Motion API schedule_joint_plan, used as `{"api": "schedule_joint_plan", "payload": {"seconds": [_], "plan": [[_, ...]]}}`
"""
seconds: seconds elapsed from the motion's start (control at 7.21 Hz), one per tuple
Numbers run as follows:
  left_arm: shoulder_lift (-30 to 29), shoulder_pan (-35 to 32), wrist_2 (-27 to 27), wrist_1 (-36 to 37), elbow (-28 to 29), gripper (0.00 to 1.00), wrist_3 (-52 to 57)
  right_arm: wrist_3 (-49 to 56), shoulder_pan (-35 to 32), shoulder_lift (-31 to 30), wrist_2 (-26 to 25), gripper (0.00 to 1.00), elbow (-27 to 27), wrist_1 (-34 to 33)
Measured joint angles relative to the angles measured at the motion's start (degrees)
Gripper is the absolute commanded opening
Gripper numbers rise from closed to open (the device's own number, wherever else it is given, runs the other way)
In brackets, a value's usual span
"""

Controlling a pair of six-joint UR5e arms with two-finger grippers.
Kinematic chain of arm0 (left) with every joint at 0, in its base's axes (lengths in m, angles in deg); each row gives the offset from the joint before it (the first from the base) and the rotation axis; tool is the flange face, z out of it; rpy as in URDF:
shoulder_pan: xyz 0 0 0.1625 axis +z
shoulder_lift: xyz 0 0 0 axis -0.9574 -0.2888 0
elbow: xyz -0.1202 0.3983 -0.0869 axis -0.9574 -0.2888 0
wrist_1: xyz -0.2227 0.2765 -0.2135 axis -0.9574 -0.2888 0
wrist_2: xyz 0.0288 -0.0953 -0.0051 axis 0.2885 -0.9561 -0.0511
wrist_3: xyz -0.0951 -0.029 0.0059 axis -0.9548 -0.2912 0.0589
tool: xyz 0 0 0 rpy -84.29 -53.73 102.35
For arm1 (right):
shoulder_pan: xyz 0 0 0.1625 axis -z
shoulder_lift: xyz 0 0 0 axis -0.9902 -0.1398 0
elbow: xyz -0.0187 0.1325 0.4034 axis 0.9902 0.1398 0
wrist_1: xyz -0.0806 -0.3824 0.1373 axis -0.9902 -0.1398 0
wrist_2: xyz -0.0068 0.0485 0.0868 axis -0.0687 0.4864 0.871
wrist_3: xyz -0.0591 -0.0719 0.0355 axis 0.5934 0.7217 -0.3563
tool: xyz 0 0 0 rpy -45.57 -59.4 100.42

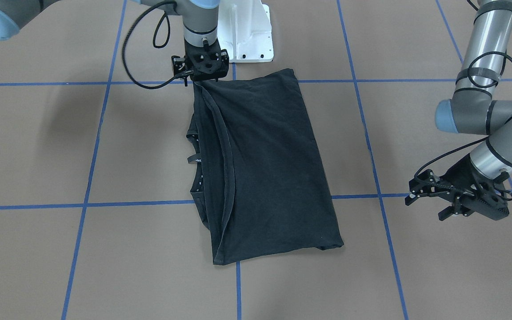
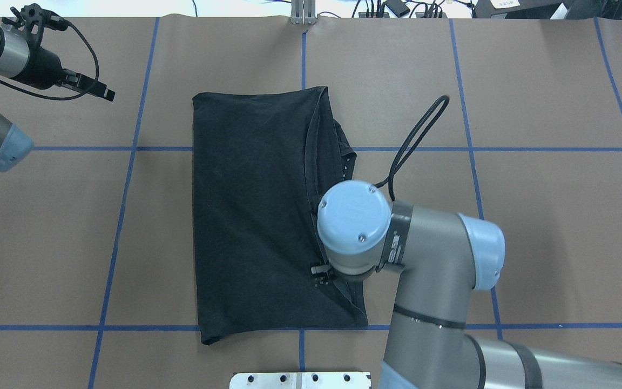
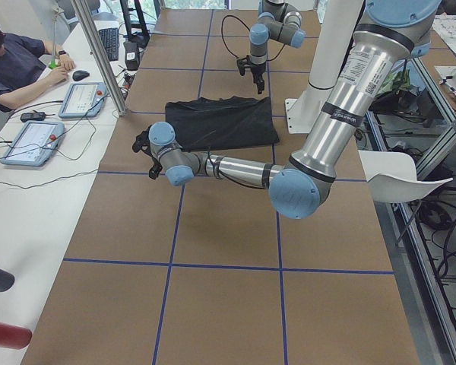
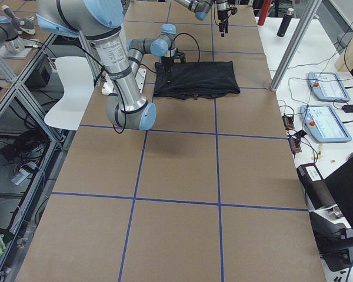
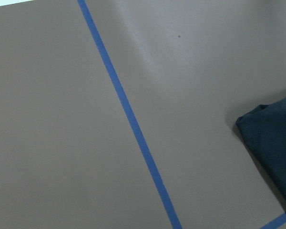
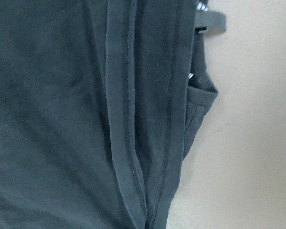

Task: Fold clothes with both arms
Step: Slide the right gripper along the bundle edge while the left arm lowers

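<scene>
Black t-shirt (image 1: 265, 164) lies folded into a long rectangle, midway between the desk's (image 1: 38, 146) left and right edges, with its near end close to the robot-side edge.

Right gripper (image 1: 202, 71) is over the hem (image 6: 121, 119), by the shirt's near right corner. Its fingertips are apart above the cloth, so it isn't clamped on it.

Risks, my read:
- If it pinches the hem and lifts, the top layer peels back and the fold opens.
- If it catches only one ply, the layers shear and the edge skews.
- Left gripper (image 1: 425, 208) hovers well off the cloth toward the far left corner, fingers apart, holding nothing. Nothing pins the far end, so a one-sided pull could drag the whole shirt.

Look: limp matte cotton, no graphic showing.
- Near left corner is slightly rounded.
- Left edge is clean and straight.
- Right edge is ragged. The stitched hem curves inward and an under layer (image 2: 343, 148) bulges out past it, showing a few white specks.
- Far edge is fairly square.
</scene>
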Motion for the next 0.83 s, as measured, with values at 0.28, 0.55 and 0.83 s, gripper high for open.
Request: {"api": "schedule_joint_plan", "payload": {"seconds": [0.28, 0.55, 0.83], "plan": [[2.43, 4.25, 2.09, -1.66, -5.60, 1.00, -10.35, -9.40, -3.35, -1.80, 0.98, 0.99, -0.33, 4.60], [8.26, 11.86, 8.65, -2.75, -16.52, 1.00, -23.70, -20.23, -4.00, -10.16, -0.38, 0.99, -2.22, 18.90], [15.84, 22.35, 17.27, -2.89, -28.31, 1.00, -36.18, -28.20, -3.98, -18.01, -4.69, 0.99, -6.12, 27.53]]}}
